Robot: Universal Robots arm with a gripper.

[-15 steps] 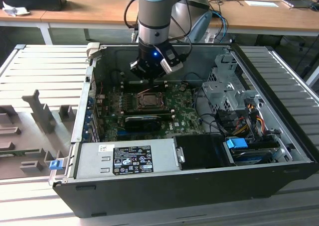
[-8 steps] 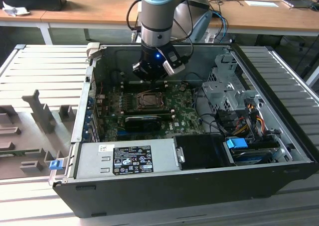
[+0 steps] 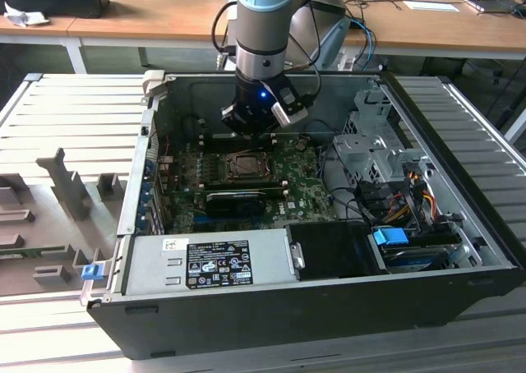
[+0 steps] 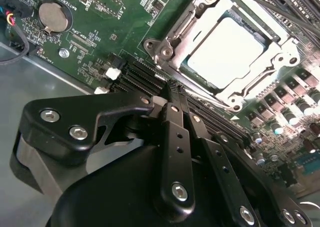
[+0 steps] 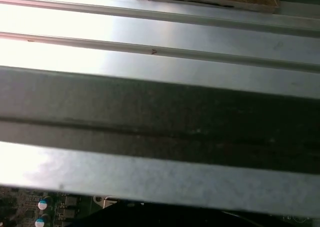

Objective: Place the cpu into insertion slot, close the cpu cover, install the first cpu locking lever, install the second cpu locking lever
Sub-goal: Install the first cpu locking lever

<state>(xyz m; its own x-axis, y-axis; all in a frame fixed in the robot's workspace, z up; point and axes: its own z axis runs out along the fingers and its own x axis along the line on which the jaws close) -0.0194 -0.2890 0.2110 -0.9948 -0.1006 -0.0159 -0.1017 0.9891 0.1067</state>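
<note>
The pale silver-grey square cpu sits in the black-framed insertion slot on the green circuit board, with the thin silver windowed cpu cover lying down around it. The black gripper hovers just beside the socket over long black card slots, fingers clenched together and empty.

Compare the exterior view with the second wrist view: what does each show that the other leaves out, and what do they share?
Exterior view alone: the whole open computer case on a ribbed metal table, and the arm above it.

Second wrist view alone: the cpu seated in the insertion slot with the cpu cover down around it, a coin battery, and the gripper with jaws together.

Both: the green circuit board and gripper.
</note>
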